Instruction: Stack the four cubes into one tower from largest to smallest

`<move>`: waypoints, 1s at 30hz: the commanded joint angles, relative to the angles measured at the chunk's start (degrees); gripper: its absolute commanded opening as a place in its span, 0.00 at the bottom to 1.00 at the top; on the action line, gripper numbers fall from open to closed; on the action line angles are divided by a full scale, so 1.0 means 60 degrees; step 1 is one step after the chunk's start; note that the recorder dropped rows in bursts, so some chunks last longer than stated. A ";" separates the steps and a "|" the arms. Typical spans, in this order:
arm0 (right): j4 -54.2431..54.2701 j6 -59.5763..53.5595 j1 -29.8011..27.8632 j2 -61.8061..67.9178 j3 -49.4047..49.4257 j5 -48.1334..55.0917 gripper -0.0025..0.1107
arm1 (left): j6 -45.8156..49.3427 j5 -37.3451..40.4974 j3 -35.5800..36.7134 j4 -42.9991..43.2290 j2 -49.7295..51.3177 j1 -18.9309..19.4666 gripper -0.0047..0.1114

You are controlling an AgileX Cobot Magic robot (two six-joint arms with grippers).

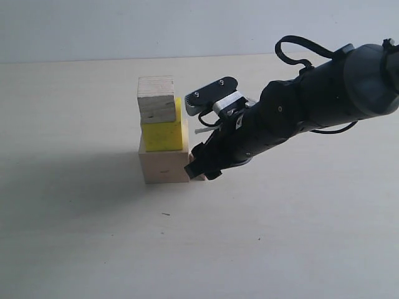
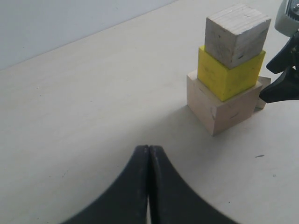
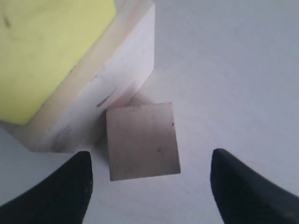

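Observation:
A column of three cubes stands on the table: the large pale wood cube [image 1: 164,166] at the bottom, the yellow cube [image 1: 163,134] on it, and a small pale wood cube [image 1: 156,99] on top. The other small pale wood cube [image 3: 142,141] lies on the table against the large cube's right side, mostly hidden by the arm in the exterior view. My right gripper [image 3: 149,184] is open and low beside the column, its fingers on either side of this cube without touching it. My left gripper [image 2: 149,154] is shut and empty, well away from the tower [image 2: 229,70].
The pale tabletop [image 1: 81,237] stretches around the column. The right arm [image 1: 299,118] reaches in from the right, close to the column's right side. A pale wall [image 1: 124,25] runs behind the table.

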 commanded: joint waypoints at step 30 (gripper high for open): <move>0.0004 -0.0077 -0.0027 -0.0014 0.0048 0.0069 0.39 | -0.0010 -0.0133 0.0003 0.0099 -0.0013 0.0032 0.04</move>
